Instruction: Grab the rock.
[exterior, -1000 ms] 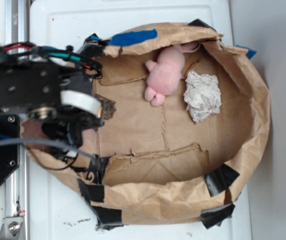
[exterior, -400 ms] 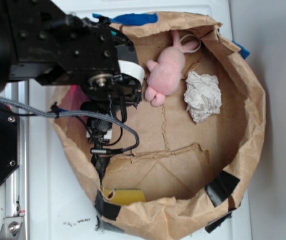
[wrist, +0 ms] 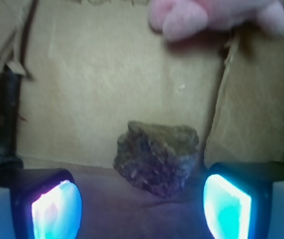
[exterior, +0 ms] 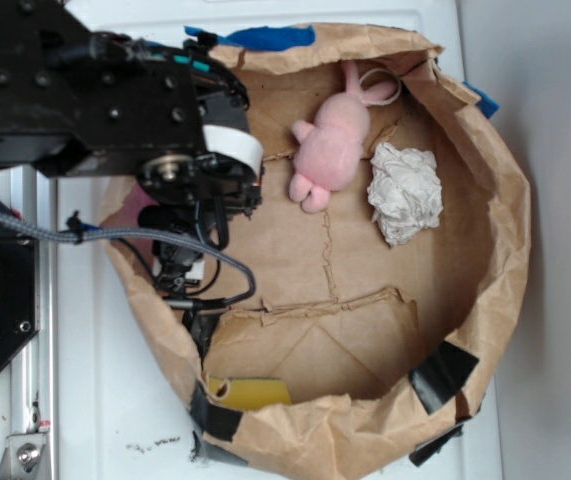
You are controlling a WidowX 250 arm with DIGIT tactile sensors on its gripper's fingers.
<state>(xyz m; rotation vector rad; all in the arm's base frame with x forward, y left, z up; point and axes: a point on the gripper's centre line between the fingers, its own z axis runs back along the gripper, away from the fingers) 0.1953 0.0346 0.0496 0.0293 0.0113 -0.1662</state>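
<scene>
The rock (wrist: 156,158), a dark brown speckled chunk, lies on the brown paper floor in the wrist view, just ahead of my gripper (wrist: 142,209). The gripper is open, with its glowing pads (wrist: 57,209) wide apart on either side and nothing between them. The rock sits a little right of centre, closer to the right finger, touching neither. In the exterior view the black arm (exterior: 115,100) hangs over the left part of the paper bag (exterior: 505,250) and hides the rock and the fingers.
A pink plush bunny (exterior: 330,145) lies at the back of the bag, and its feet (wrist: 191,20) show beyond the rock. A crumpled white paper wad (exterior: 403,192) sits to the right. Raised paper walls with black tape ring the floor.
The arm swung from the bag's left rim over its floor, then eased slightly left. The bag's walls changed shape. The arm now covers the rock in the exterior view.
</scene>
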